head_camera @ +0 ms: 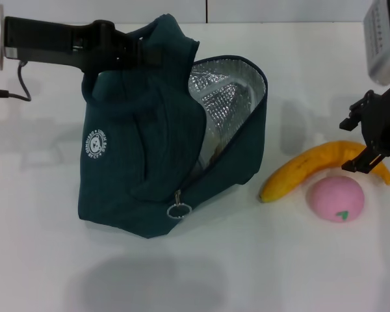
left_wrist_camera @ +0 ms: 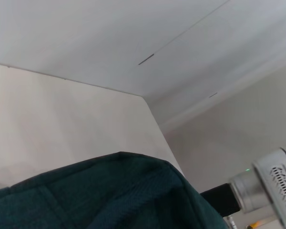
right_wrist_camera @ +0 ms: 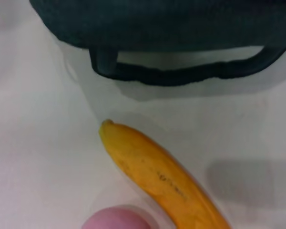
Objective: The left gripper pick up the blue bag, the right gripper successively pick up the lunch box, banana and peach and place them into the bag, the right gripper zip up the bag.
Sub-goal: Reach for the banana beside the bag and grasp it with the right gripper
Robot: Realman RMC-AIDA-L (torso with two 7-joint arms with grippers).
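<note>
Closest in, the peach (head_camera: pixel 338 199) – small, pink, matte and round – sits on the smooth white table (head_camera: pixel 201 273), close to the long curved banana (head_camera: pixel 312 166) behind it. The right gripper (head_camera: pixel 370 156) hangs over the banana's far end, prongs spread, holding nothing. Further left, the blue bag (head_camera: pixel 143 162) – soft teal fabric, crinkly foil lining – stands gaping, its top pinched tight by the left gripper (head_camera: pixel 140 52). Plain white wall behind.

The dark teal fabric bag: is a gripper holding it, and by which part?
Yes. The left gripper holds the dark teal fabric bag by its top, near the handles. The right gripper holds nothing.
</note>
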